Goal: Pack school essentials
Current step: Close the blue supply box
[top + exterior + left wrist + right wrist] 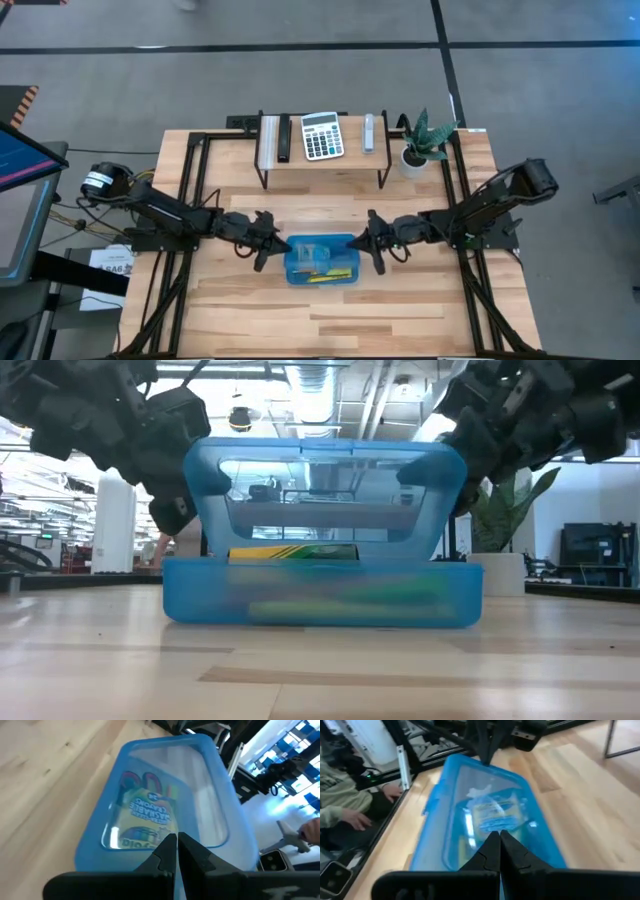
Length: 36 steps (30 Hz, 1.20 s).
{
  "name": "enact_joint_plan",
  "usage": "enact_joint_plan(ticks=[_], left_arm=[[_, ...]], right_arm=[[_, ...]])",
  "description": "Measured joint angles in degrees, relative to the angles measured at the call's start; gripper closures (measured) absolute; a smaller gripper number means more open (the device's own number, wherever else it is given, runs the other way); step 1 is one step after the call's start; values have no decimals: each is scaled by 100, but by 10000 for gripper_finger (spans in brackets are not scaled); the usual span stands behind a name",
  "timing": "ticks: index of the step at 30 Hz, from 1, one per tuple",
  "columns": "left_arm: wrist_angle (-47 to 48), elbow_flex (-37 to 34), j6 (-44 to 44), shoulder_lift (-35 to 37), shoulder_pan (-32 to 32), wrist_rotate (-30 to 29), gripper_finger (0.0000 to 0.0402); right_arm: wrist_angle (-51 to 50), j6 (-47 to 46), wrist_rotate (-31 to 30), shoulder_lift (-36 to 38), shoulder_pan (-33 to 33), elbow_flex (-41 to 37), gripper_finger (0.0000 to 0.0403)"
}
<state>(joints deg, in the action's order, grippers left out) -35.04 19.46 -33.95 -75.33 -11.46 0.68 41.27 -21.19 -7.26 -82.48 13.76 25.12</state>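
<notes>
While both my arms reach in low over the table from opposite sides, they meet at the blue case (322,261) that sits near the middle of the wooden table (330,310). My left gripper (270,246) is angled down at the case's left end, and my right gripper (374,246) is angled down at its right end, so the case lies between the two. On each one the fingers are pressed together with nothing caught between them; in the left wrist view my left fingertips (170,845) sit tight together over the case's rim, and in the right wrist view my right fingertips (495,842) do the same from the other end. I cannot tell whether either tip actually touches the plastic.

From table height the lid (325,495) of the case stands up, tilted, above the tray (322,592). In front of the lid the yellow crayon box (293,554) shows inside the case, and its printed face also shows through the clear lid panel in the left wrist view. Yellow pencils (328,275) lie in the tray towards the near side, lengthwise along the case. The case's long axis runs left to right, straight from one gripper to the other.
</notes>
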Motion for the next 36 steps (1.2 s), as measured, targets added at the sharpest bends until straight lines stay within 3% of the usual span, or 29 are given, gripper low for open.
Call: enact_joint_plan(ticks=[8, 20, 25, 36], left_arm=[[-2, 0, -37, 0, -524, -496, 397], [2, 0, -28, -2, -844, -778, 397], [-116, -4, 33, -95, -900, -1337, 397], [-305, 579, 185, -1169, -1126, -1307, 397]], right_arm=[[609, -131, -16, -614, 298, 0, 390], [1083, -278, -25, -1250, 350, 26, 390], [1037, -280, -22, -1250, 350, 75, 390], [948, -282, -1, -1248, 391, 170, 390]])
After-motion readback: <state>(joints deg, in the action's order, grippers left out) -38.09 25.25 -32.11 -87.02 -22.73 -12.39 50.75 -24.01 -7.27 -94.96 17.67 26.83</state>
